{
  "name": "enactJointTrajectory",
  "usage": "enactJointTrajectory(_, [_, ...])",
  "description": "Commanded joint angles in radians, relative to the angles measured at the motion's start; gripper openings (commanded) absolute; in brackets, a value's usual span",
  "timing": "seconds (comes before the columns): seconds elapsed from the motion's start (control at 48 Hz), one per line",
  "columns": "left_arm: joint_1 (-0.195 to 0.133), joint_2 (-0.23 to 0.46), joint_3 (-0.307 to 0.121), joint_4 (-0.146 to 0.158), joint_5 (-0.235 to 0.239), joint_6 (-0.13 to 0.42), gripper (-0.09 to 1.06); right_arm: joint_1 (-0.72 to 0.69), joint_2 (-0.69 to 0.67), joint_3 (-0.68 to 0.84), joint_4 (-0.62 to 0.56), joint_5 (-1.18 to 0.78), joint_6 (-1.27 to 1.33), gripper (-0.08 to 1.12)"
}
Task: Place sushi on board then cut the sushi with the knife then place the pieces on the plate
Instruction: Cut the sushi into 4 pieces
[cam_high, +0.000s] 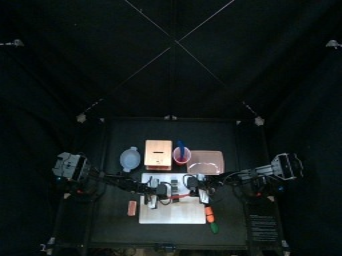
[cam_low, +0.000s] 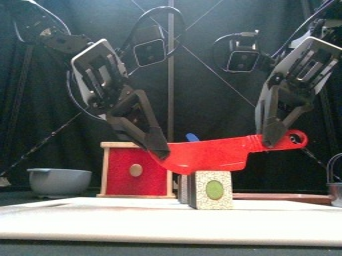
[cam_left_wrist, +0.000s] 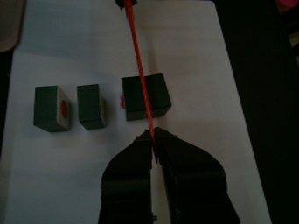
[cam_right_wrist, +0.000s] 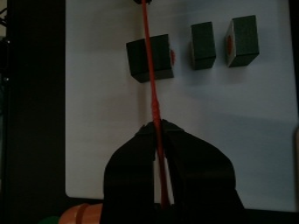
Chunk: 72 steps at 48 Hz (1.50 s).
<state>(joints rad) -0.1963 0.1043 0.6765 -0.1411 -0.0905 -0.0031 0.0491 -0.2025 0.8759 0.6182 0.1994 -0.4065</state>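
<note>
Both arms are meeting over the middle of the table. The left gripper (cam_left_wrist: 153, 138) is pinching one end of the red knife (cam_low: 221, 152), with its jaws closed narrow on the blade. The right gripper (cam_right_wrist: 153, 128) is clamping the opposite, handle end in the same way. Between them the knife is hanging roughly level, sloping slightly up toward the right arm. It is lying across the largest sushi block (cam_left_wrist: 159, 94), which is standing on the white cutting board (cam_left_wrist: 222, 79). In the front view the blade's lower edge is sitting right at the block's top, possibly touching it, but that is hard to confirm from this angle. Two thinner sushi slices (cam_left_wrist: 91, 106) (cam_left_wrist: 49, 108) are standing in a row beside the large block. They are apart from it and from each other, and all three are on the board. The pink tray (cam_high: 210, 158) is lying behind the board toward the right. The red cup (cam_high: 183, 154) is standing just beside the tray, and the wooden box (cam_low: 134, 170) with its red drawer front is next to the cup. The blue-grey bowl (cam_low: 60, 181) is sitting farther left, near the box.
</note>
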Motion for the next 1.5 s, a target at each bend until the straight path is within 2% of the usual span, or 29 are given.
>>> enactJointTrajectory(0.021, [-0.011, -0.002, -0.026, 0.000, -0.009, 0.002, 0.40, -0.002, -0.008, -0.012, 0.002, -0.008, 0.000, 0.40])
enactJointTrajectory(0.25, [-0.011, 0.026, -0.025, -0.003, -0.009, 0.002, 0.40, 0.005, 0.025, -0.011, 0.015, -0.009, 0.000, 0.40])
enactJointTrajectory(0.5, [-0.011, 0.067, -0.026, -0.034, -0.005, 0.002, 0.40, 0.018, 0.092, -0.018, 0.023, -0.014, 0.000, 0.40])
enactJointTrajectory(0.708, [-0.011, 0.066, -0.026, -0.049, 0.000, 0.002, 0.40, 0.035, 0.126, -0.035, 0.025, -0.014, 0.000, 0.40])
enactJointTrajectory(0.854, [-0.023, 0.063, -0.028, -0.064, 0.000, 0.002, 0.40, 0.051, 0.126, -0.038, 0.041, -0.014, 0.000, 0.40])
enactJointTrajectory(1.5, [-0.038, 0.049, -0.029, -0.071, 0.000, 0.006, 0.40, 0.063, 0.112, -0.040, 0.054, -0.014, 0.000, 0.40])
